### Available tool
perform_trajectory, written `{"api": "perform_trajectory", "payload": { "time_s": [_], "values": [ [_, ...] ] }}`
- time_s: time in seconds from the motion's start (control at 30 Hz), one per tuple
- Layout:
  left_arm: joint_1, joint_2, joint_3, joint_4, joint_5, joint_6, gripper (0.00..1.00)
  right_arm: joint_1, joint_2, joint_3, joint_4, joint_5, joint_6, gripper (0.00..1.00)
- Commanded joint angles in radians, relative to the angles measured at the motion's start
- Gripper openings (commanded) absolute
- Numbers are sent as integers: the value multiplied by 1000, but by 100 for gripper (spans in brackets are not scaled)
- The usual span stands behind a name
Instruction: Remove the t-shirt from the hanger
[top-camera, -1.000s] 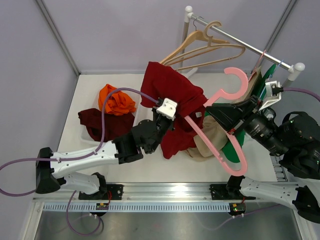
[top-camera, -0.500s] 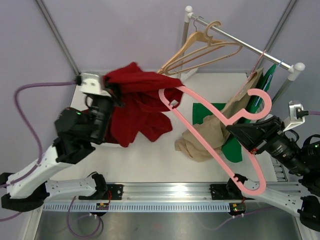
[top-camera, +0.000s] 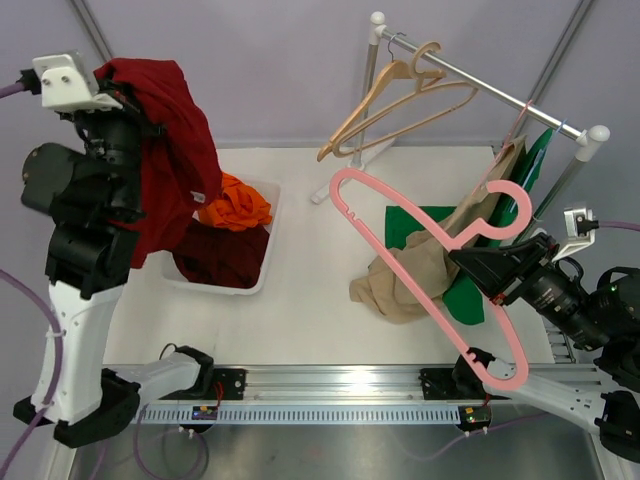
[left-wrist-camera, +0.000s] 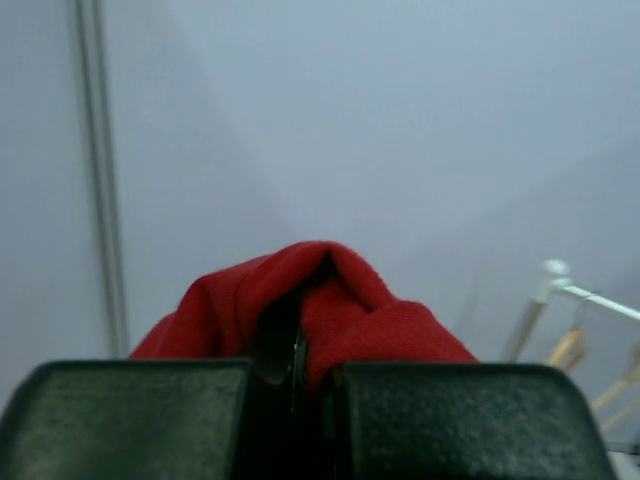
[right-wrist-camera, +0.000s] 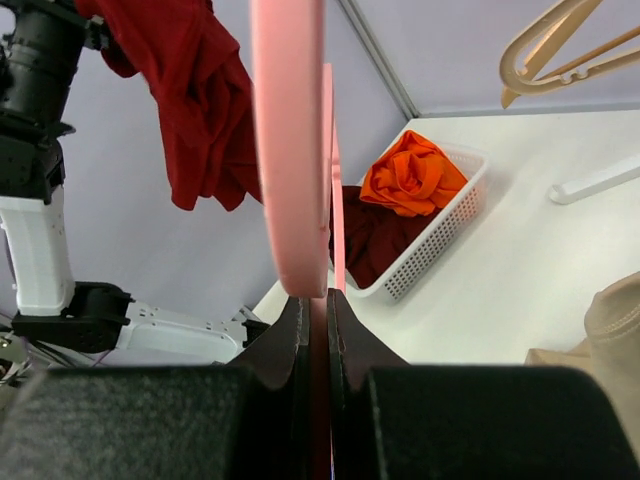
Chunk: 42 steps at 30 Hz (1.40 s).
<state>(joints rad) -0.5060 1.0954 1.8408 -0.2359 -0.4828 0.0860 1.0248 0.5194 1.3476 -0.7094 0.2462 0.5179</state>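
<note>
- The red t-shirt (top-camera: 172, 130) is held high at the far left of the table (top-camera: 320, 310), off the hanger, and hangs down beside the white basket (top-camera: 270, 240).
- A fold of it is pinched between the pressed-together jaws of the left gripper (left-wrist-camera: 296, 372).
- The pink hanger (right-wrist-camera: 288, 150) is seen bare, clamped by the right gripper (right-wrist-camera: 318, 345) and well apart from the shirt.
- An orange garment (top-camera: 232, 205) and dark red clothes (top-camera: 225, 258) are seen in the basket.
- A beige garment (top-camera: 400, 285) is seen beneath the hanger.
</note>
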Motion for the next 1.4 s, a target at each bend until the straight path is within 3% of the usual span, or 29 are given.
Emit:
{"api": "perform_trajectory", "payload": {
  "time_s": [0.0,0.07,0.17,0.27,0.37,0.5,0.57,0.8,0.83,1.0,1.07,1.37],
  "values": [
    [214,55,-18,-39,275,-155,0,-2,22,10,-10,22,-28,0],
    [358,61,-61,-25,370,-268,0,0,31,18,-19,21,-32,0],
    [417,67,-116,7,458,-339,0,0,62,31,-22,22,-41,0],
    [423,60,-156,27,441,-336,0,-2,90,32,-18,30,-47,0],
    [429,9,-303,75,403,-338,0,0,110,25,-4,56,-55,0],
    [429,-83,-634,145,349,-396,0,0,152,21,5,117,-64,0],
    [429,-118,-724,152,349,-445,0,0,178,35,2,157,-67,0],
    [428,-267,-977,-5,381,-630,1,0,362,154,-126,500,-94,0],
    [428,-288,-1005,-41,385,-637,7,-2,384,189,-168,539,-99,0],
    [428,-437,-1112,-117,360,-643,84,0,525,330,-303,746,-105,0],
    [428,-482,-1103,-138,386,-626,96,0,573,406,-352,813,-96,0],
    [416,-590,-988,-252,579,-531,99,-22,858,646,-548,958,-9,0]
  ]
}}
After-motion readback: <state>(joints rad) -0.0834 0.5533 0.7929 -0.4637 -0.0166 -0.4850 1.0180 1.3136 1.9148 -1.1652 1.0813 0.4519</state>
